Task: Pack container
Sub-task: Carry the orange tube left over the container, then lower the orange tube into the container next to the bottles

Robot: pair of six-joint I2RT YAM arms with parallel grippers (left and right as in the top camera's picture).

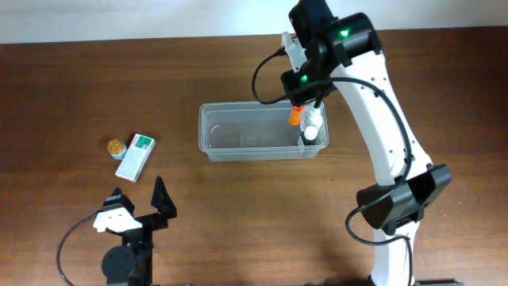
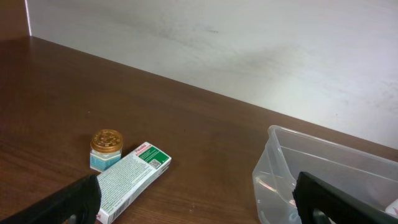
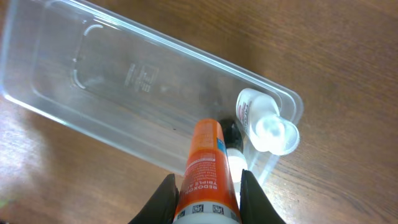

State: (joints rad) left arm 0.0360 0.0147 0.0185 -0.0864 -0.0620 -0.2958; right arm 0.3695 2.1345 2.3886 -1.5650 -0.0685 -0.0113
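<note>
We are pinching an orange tube (image 3: 204, 165) in the right gripper (image 3: 205, 190) over the container (image 3: 81, 93), beside a white bottle (image 3: 264, 121) seemingly standing inside; our left gripper (image 1: 139, 202) is sitting spread.

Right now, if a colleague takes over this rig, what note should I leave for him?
Left gripper: open, empty, near the front of the table.
Right gripper: shut on the orange tube, over the right end of the container.
Done: the white bottle is in the container, at that end.
Left to do: drop the tube in, then pack the white-and-green box and the gold-lidded jar, both left of the container.
</note>
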